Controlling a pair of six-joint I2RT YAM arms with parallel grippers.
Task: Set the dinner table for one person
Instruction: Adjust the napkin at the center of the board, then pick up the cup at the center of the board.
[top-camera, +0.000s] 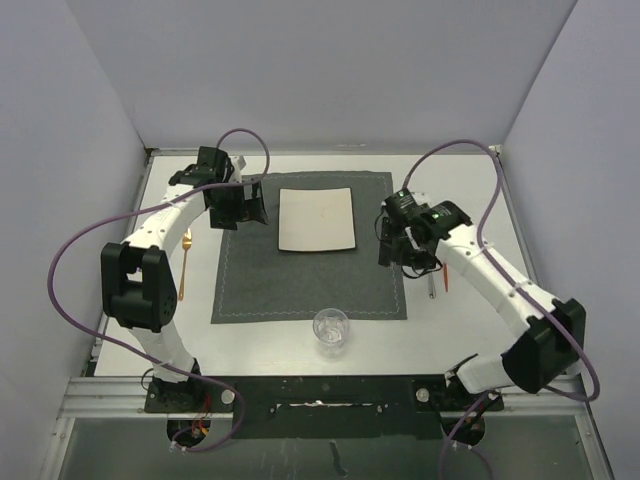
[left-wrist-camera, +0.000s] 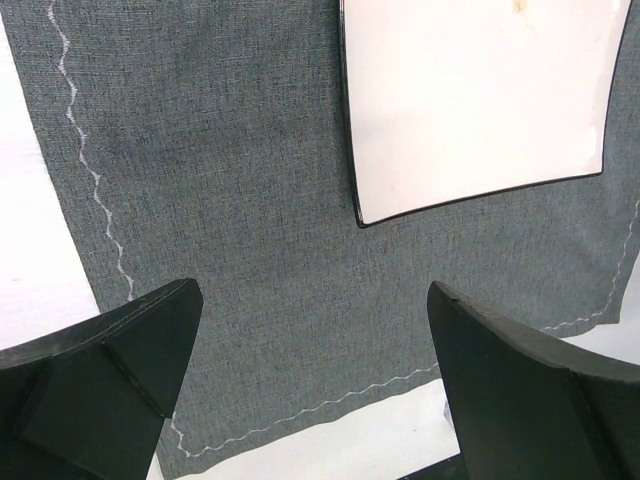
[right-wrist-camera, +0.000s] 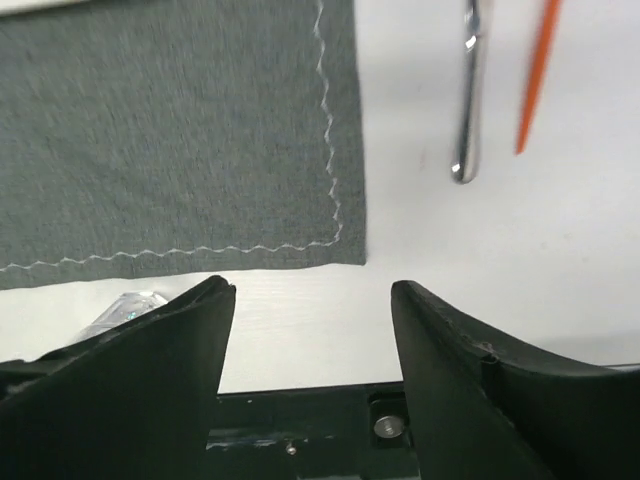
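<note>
Dinner table (top-camera: 400, 345) below both jaws

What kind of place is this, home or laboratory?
Probably a robotics lab bench, not a home: plain panels enclose the dinner table, and the left arm and right arm are bolted to a metal frame.

A white square plate (top-camera: 316, 220) is seen laid on the far half of a dark grey placemat (top-camera: 300, 285) spread on the dinner table (top-camera: 260, 345), a clear glass (top-camera: 331, 331) being set at its near edge and a gold fork (top-camera: 185, 265) to its left.
</note>
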